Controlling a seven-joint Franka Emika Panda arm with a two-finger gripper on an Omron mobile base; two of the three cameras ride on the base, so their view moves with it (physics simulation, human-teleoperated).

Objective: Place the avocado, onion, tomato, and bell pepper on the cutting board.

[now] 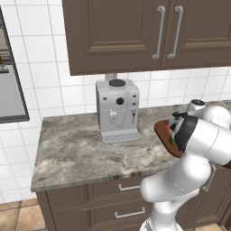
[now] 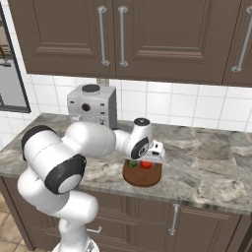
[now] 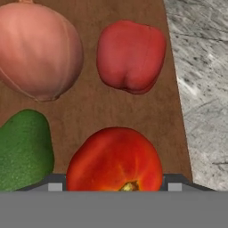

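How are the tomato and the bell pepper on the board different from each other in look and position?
In the hand view, the tomato is round, glossy orange-red, with a small stem spot; the bell pepper is duller pinkish red and lobed. The tomato lies nearest the camera, the bell pepper behind it. Both rest on the cutting board, apart, near its edge by the counter.

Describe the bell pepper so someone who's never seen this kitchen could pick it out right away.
Find the coffee machine on the marble counter; to its right lies a dark wooden cutting board. Four pieces of produce sit on it, and the bell pepper is the lobed, duller red one, unlike the smooth glossy tomato, tan onion and green avocado.
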